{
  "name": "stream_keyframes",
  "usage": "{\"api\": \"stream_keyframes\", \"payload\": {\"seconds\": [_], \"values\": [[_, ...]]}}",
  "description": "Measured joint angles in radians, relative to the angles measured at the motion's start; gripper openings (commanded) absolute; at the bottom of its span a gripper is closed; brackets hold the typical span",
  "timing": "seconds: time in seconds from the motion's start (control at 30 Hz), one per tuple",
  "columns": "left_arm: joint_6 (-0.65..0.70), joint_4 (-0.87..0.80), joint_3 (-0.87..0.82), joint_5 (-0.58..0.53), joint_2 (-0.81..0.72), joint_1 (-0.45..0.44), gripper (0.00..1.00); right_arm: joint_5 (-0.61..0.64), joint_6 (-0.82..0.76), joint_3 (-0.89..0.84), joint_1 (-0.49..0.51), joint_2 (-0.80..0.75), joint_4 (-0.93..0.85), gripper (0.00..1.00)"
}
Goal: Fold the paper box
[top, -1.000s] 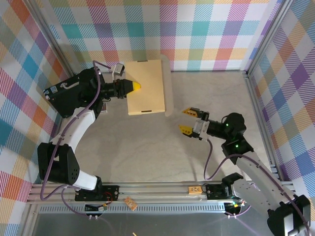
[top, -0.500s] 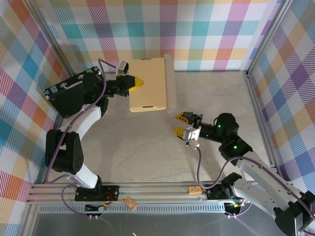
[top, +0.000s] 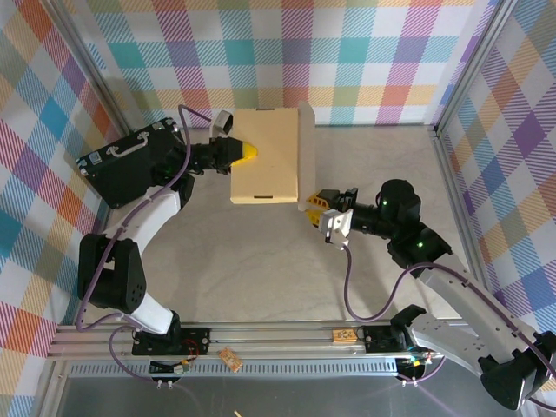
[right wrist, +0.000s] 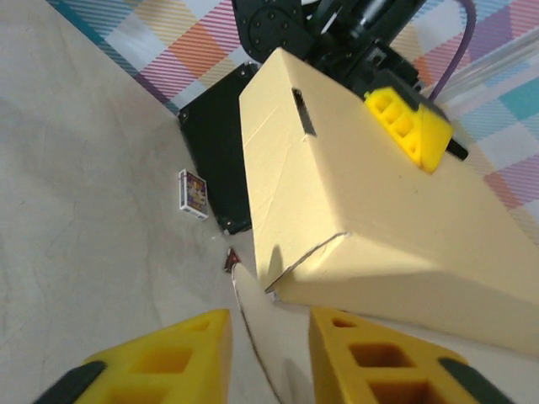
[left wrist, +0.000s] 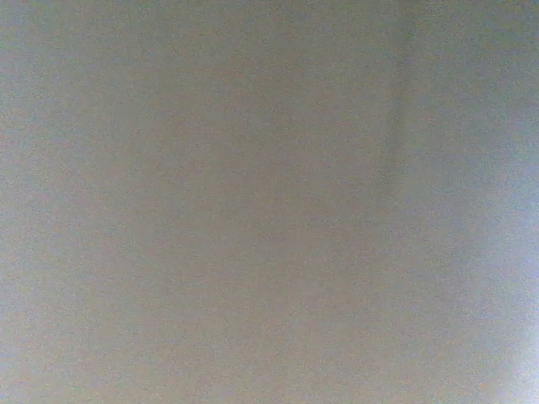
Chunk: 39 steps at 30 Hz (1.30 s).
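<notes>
Tool on the left (top: 244, 153) is pinching the tilted paper box (top: 263, 161) by one edge; right tool (top: 314, 208) is closing jaws on its white flap (top: 305, 148).

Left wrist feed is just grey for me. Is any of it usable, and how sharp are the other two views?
Left wrist: flat grey-tan blur, no edges, a paler patch at lower right; unusable. Right wrist: the paper box is sharp, and the right end effector at the bottom edge is a little soft. Top external: evenly lit, crisp, soft shadows, no glare.

A small card pack (right wrist: 193, 193) lies beside a black case (right wrist: 215, 160).
</notes>
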Motion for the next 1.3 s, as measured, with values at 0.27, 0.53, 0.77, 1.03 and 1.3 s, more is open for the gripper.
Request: {"api": "stream_keyframes", "payload": {"seconds": [0.27, 0.53, 0.77, 1.03, 1.3], "values": [[0.024, -0.022, -0.006, 0.016, -0.002, 0.0, 0.33, 0.008, -0.01, 0.01, -0.002, 0.016, -0.028, 0.09], [0.031, -0.014, -0.006, 0.006, -0.002, -0.002, 0.33, 0.037, 0.036, 0.081, -0.005, 0.055, -0.109, 0.02], [0.03, 0.072, -0.006, -0.005, -0.003, 0.009, 0.33, 0.048, 0.13, 0.23, -0.011, 0.154, -0.266, 0.01], [0.015, 0.146, -0.006, 0.001, -0.001, 0.009, 0.31, 0.043, 0.171, 0.297, -0.012, 0.191, -0.355, 0.02], [0.031, 0.13, -0.006, 0.003, -0.001, 0.009, 0.3, 0.04, 0.174, 0.356, -0.009, 0.224, -0.434, 0.02]]}}
